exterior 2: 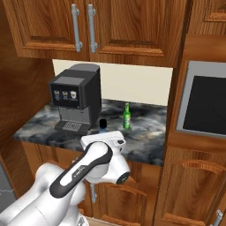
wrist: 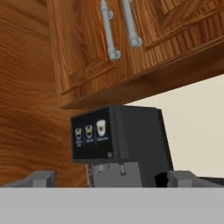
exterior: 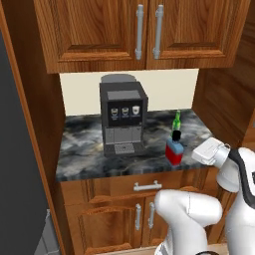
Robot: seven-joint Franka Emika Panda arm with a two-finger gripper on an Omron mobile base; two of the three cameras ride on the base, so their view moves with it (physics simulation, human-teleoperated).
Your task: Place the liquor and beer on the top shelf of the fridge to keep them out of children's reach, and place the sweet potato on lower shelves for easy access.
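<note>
Coffee machine (exterior: 122,119): stands on the marble counter (exterior: 84,149), to the left of the fingers and further back; in the hand view its dark front (wrist: 114,138) rises straight ahead between the two tips.
Liquor (exterior: 174,149): the squat red bottle with blue shoulder and black cap stands upright near the counter's front edge, just to the left of the hand and close to it. In the right base view its black cap (exterior 2: 103,124) shows just beyond the white hand.
Beer (exterior: 177,121): the slim green bottle stands upright behind the liquor, further from the fingers, toward the wall; from the right it stands clear and alone (exterior 2: 127,116).
Gripper (wrist: 112,178): the two tips stand wide apart with nothing between them; the hand (exterior: 211,152) hovers at the counter's right front corner, pointing left across the counter.
Key relation: the liquor is the nearer bottle, its long axis vertical, so I judge a level approach to the left around its body is what the next move calls for.
Risk: the beer is close behind the liquor; a reach too deep could knock it.
Sweet potato: I can't make it out on this counter.
Fridge (exterior: 15,149): a tall dark grey side far left of the fingers, well apart from both bottles; shelves hidden.
Containers: the cabinets above (exterior: 144,30) and below (exterior: 144,214) are closed, contents unseen.
Progress: both bottles are on the counter, so nothing seems stowed yet.
</note>
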